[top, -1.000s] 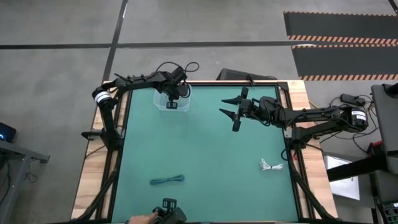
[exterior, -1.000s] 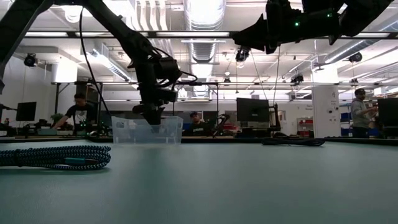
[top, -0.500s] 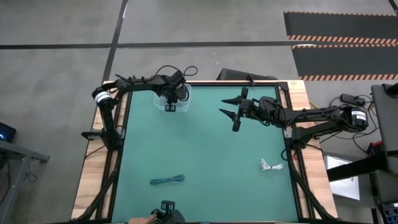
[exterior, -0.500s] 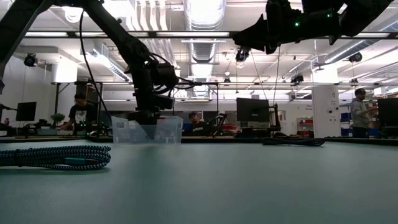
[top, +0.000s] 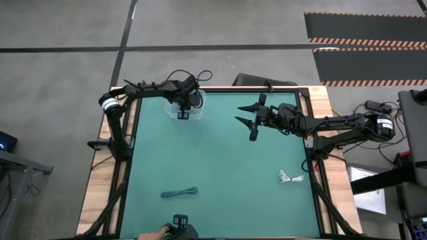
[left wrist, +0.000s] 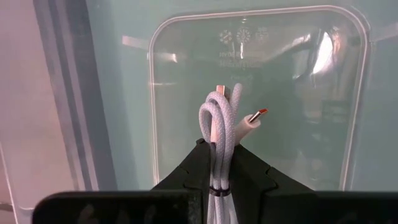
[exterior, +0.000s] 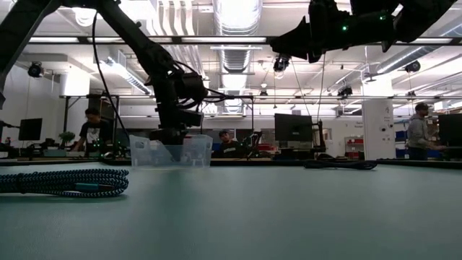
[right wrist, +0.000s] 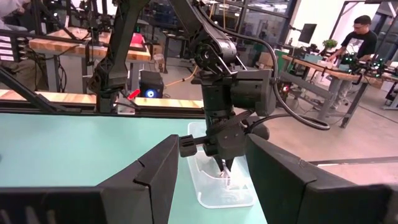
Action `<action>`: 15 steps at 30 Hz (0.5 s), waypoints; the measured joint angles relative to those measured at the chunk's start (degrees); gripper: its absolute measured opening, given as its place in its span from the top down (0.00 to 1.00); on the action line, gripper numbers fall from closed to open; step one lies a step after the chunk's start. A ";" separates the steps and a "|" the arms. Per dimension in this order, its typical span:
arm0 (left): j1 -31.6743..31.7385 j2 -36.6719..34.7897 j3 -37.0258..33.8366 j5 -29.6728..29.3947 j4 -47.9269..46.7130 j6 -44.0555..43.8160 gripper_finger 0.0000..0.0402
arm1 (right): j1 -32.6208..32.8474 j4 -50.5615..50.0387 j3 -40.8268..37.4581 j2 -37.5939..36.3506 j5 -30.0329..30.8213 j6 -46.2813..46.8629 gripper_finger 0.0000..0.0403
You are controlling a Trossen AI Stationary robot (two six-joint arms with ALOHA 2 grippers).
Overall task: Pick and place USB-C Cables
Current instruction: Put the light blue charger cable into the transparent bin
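Note:
My left gripper [top: 184, 107] is shut on a white coiled USB-C cable [left wrist: 221, 124] and points down into a clear plastic container [top: 183, 111] at the table's far left. The right wrist view shows the cable [right wrist: 225, 177] inside the container's walls. My right gripper [top: 249, 121] hangs open above the far middle of the table and touches nothing. A dark teal cable [top: 179, 193] lies flat near the near edge, and a white cable [top: 291, 177] lies flat at the right side. Black cable shows on my left arm. My left gripper pinches the white cable bundle between its two fingers [left wrist: 249, 177], near its dark tie band [left wrist: 214, 190]. The fingers come from above, pointing down, and lie along the bundle. The looped end and plugs [left wrist: 256, 116] stick out past the fingertips over the container floor; whether they touch it I cannot tell.
The table has a green mat [top: 227, 160] with raised wooden borders. A person's hand [top: 149, 235] shows by the low camera at the near edge. The teal cable [exterior: 65, 182] lies close in front of that camera. People sit at benches in the room behind.
My left gripper has tipped and shifted slightly over the container, keeping the white cable in its hold, and has stayed still for the last half second.

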 joint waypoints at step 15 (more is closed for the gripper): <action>-0.01 0.00 0.00 -0.57 0.35 -0.04 0.77 | 0.00 -0.02 0.00 0.00 -0.02 0.02 0.56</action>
